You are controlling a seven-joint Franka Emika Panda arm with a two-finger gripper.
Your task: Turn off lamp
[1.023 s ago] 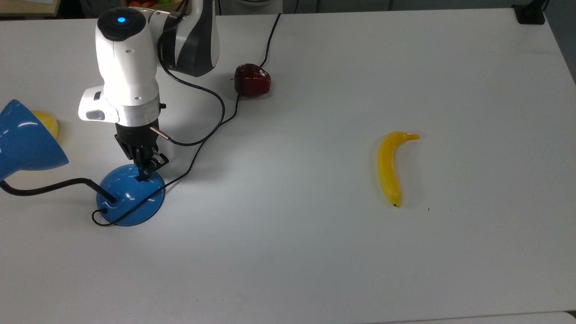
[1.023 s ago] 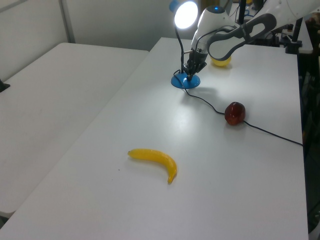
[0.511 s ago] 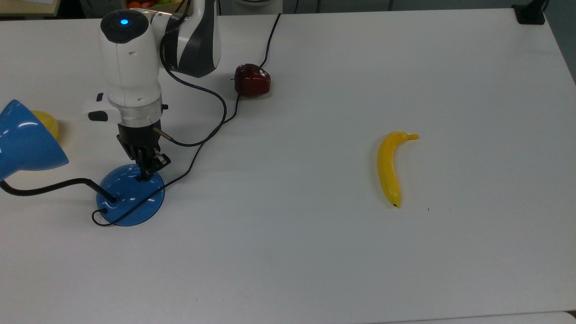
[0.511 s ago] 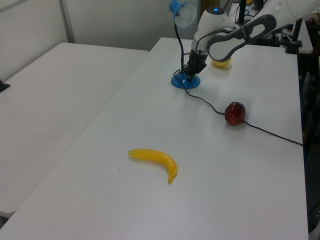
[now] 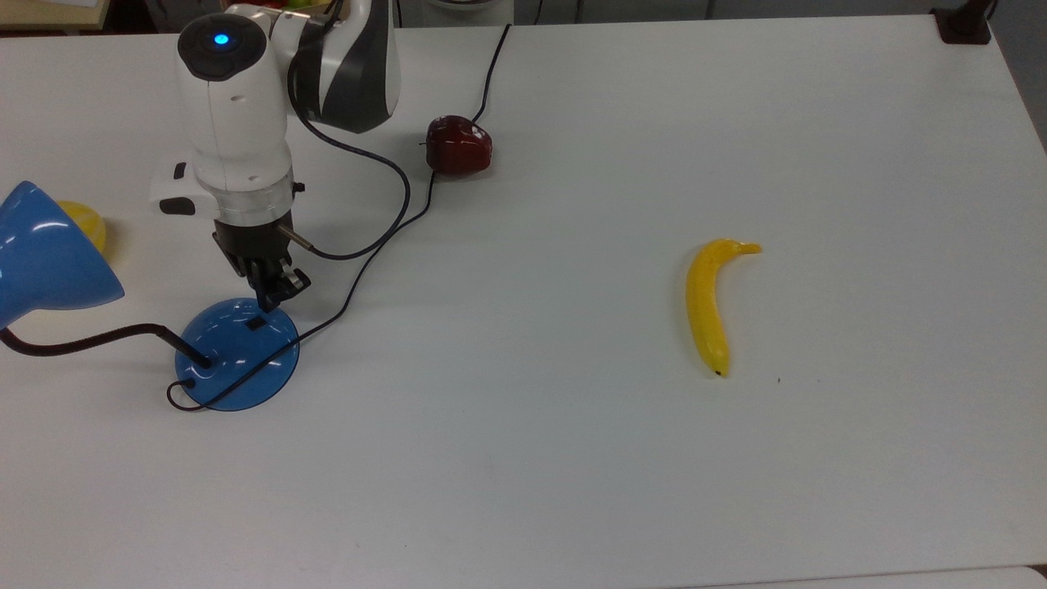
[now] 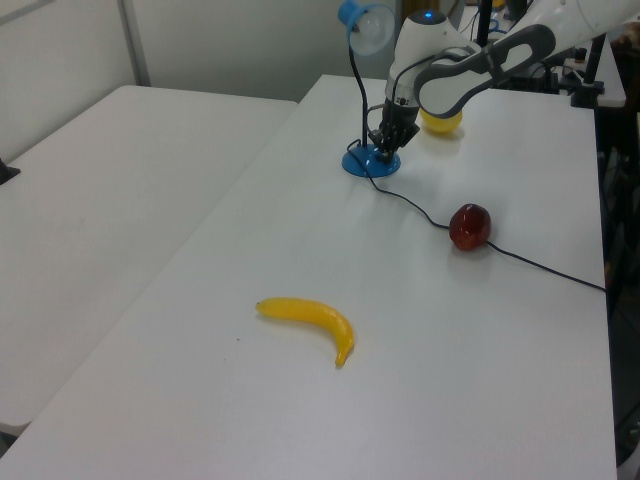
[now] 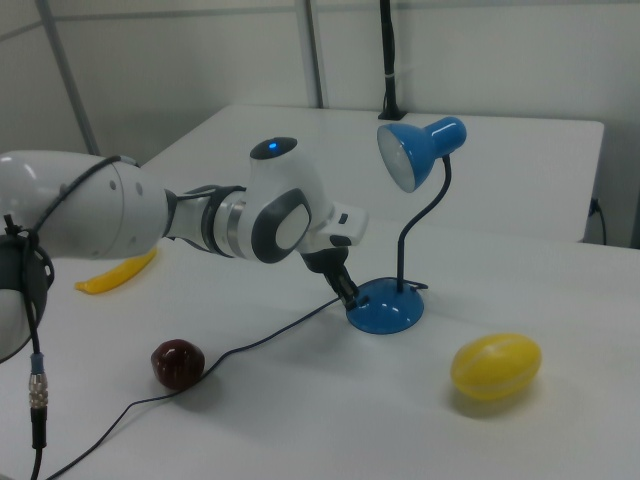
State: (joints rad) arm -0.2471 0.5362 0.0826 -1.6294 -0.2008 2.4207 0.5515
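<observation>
we see the lamp (image 5: 237, 353) at the table's (image 5: 572, 458) 9 o'clock edge in the top view, its round blue base sitting flat. from the base the black neck runs toward 9 o'clock and up, so the long axis lies along 3–9 there, and the blue shade (image 5: 41, 254) opens toward 2 o'clock. in the right view the lamp (image 7: 388, 308) stands upright, neck rising to 12 and the shade (image 7: 420, 150) facing 8 o'clock; its bulb looks unlit. a small black switch (image 5: 255, 323) sits on the dome toward 1 o'clock of the base's middle.

the black cord (image 5: 368, 254) leaves the base at 7 o'clock, crosses over the dome and trails toward 1 o'clock, passing just beside a dark red apple (image 5: 458, 146) and off the far edge. a yellow lemon (image 5: 86, 222) lies at 10 o'clock of the base, partly behind the shade. a banana (image 5: 710, 303) lies well apart at 3 o'clock, its length along 12–6. nothing stands between the tool and the switch.

the arm (image 5: 237, 114) reaches in from 12 o'clock in the top view, wrist pointing down. the tool (image 5: 268, 296) hangs just above the base's 1 o'clock rim, apart from the switch. in the left view the tool (image 6: 388, 140) is over the base (image 6: 371, 162). we cannot tell whether its fingers are apart or together; it grasps nothing.
</observation>
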